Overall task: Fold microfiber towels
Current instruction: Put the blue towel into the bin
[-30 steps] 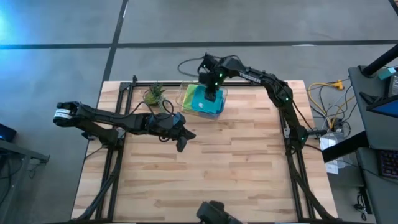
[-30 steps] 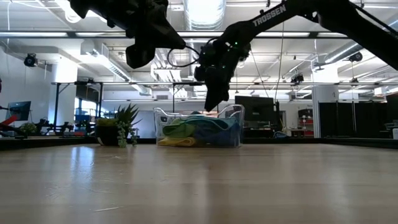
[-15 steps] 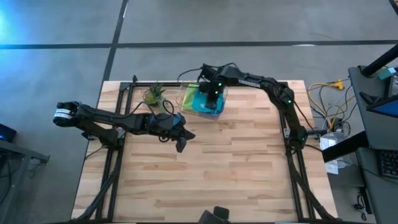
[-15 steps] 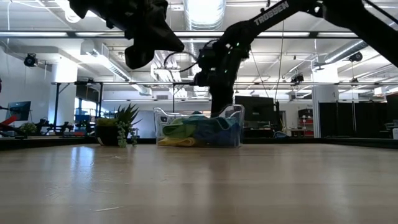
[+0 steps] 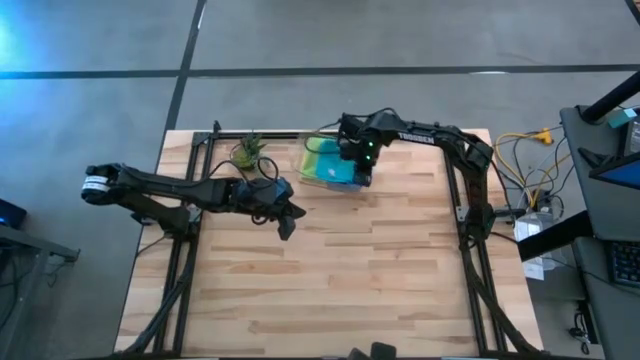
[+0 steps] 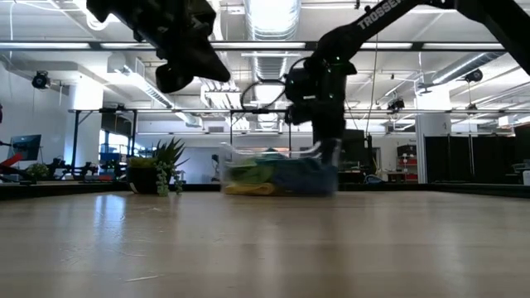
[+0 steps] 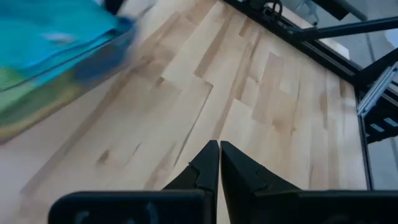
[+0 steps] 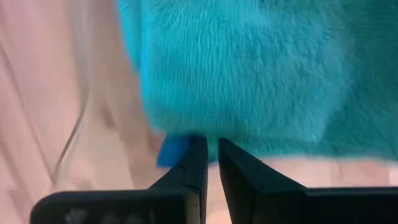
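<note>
The microfiber towels lie piled in a clear plastic bin [image 5: 312, 172] at the table's far middle: teal [image 5: 336, 170] on top, lime green [image 5: 318, 149] beside it, yellow [image 6: 248, 189] at the bottom, and a dark blue edge [image 8: 171, 149] under the teal. My right gripper [image 5: 361, 179] points down at the bin's right near corner, its fingers almost together. My left gripper [image 5: 287, 226] hangs shut and empty above the table, left of the bin. My right gripper comes from above, pointing down, at the bin's right end [image 6: 330, 170], its fingers [image 8: 194, 163] close together just before the teal towel's edge [image 8: 205, 134]. The clear wall between them cannot be made out. The bin stands on the table and slides with the gripper.
A small potted plant [image 5: 248, 152] stands left of the bin near the far edge. Bare wooden table [image 5: 380, 270] spreads across the middle and near side. Dark frame rails [image 5: 182, 270] run along both side edges.
My right gripper has come down over the bin, narrowed its fingers and moved toward the table's right edge. The bin with its towels has slid a little to the right along the table with it and is blurred by that motion.
</note>
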You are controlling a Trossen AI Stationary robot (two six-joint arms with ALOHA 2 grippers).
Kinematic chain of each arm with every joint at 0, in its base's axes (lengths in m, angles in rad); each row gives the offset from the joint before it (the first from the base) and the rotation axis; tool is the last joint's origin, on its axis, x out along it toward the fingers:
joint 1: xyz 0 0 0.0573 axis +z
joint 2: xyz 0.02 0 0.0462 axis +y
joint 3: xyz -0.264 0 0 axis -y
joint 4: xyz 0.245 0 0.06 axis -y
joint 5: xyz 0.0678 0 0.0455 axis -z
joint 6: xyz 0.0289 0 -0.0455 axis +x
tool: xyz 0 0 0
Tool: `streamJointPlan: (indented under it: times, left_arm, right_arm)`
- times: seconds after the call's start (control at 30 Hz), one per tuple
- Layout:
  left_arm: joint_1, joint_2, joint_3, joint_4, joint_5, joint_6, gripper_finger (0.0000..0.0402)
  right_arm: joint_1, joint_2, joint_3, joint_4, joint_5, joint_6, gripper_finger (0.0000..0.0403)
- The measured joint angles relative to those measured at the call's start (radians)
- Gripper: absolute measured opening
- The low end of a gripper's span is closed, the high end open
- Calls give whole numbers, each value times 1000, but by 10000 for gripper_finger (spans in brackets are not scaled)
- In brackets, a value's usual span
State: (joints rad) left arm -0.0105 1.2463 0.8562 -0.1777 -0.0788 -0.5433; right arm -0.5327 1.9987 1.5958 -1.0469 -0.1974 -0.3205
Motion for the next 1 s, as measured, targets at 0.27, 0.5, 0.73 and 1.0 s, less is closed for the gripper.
streamJointPlan:
  times: [0.27, 0.5, 0.73, 1.0]
  left_arm:
    - [18, -93, 0, -84, -31, 1, 0]
    - [24, -124, 0, -96, -36, -1, 0]
    - [24, -105, 0, -94, -37, -1, 0]
    - [24, -84, 0, -61, -39, -2, 0]
  right_arm:
    - [-32, -4, -62, -10, 202, -81, 33]
    - [-75, -117, -54, 47, 200, -75, 33]
    - [-90, -248, -116, 115, 63, -13, 33]
    - [-55, -180, -256, 227, 18, 128, 33]
